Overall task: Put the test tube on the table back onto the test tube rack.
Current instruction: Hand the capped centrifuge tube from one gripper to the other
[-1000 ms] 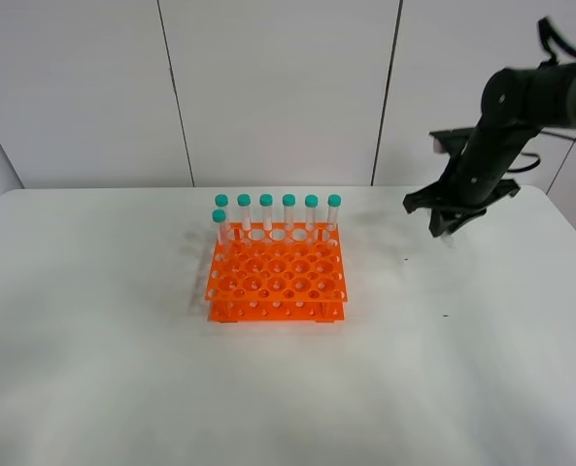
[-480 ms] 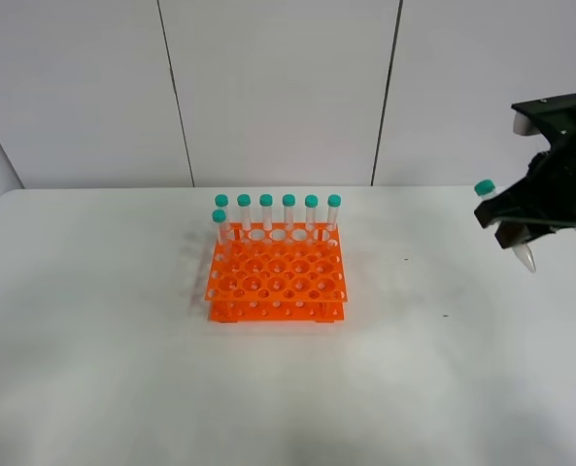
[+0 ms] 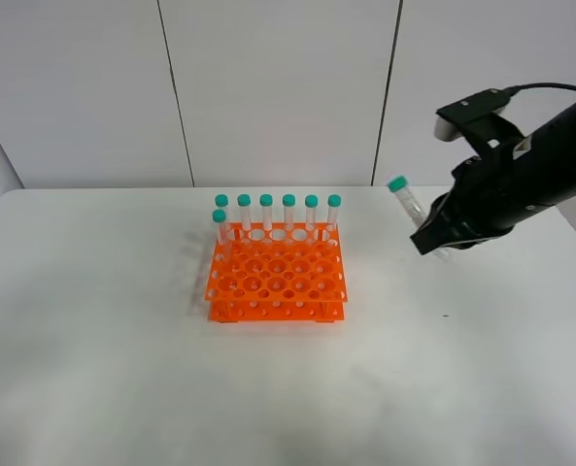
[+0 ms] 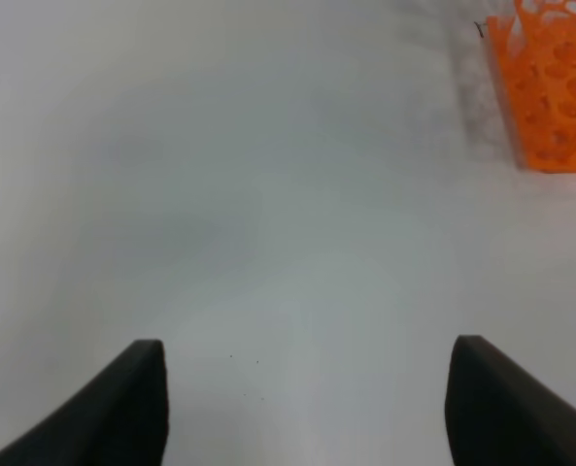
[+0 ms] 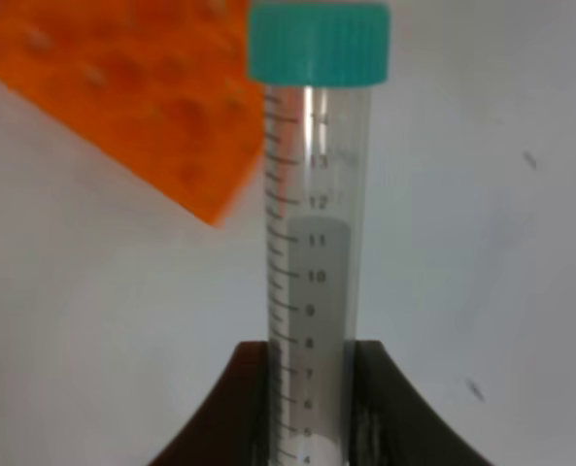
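The right gripper [image 3: 430, 236] is closed on the test tube [image 3: 405, 201], and in the right wrist view its two dark, curved fingers [image 5: 249, 408] are pressed against the lower part of the tube [image 5: 312, 243] on either side. The tube is held off the table [image 3: 122, 369], tilted, with its cap upward and towards the rack. It is slim and made of clear plastic. A ribbed teal-green screw cap is fitted on top, and black graduation marks with numbers are printed down its wall.

To the left of the held tube and well apart from it, the test tube rack [image 3: 276, 277] is set on the table. It is bright orange plastic, two-tiered and squarish, and pierced by a grid of round holes. Seven capped tubes [image 3: 288, 212] are stood upright in it, six along the back row and one just in front at the left end.

The table is plain, white and matte.

In the left wrist view, the left gripper [image 4: 307, 408] is shown with its dark fingers spread wide apart over bare tabletop, and nothing is held.
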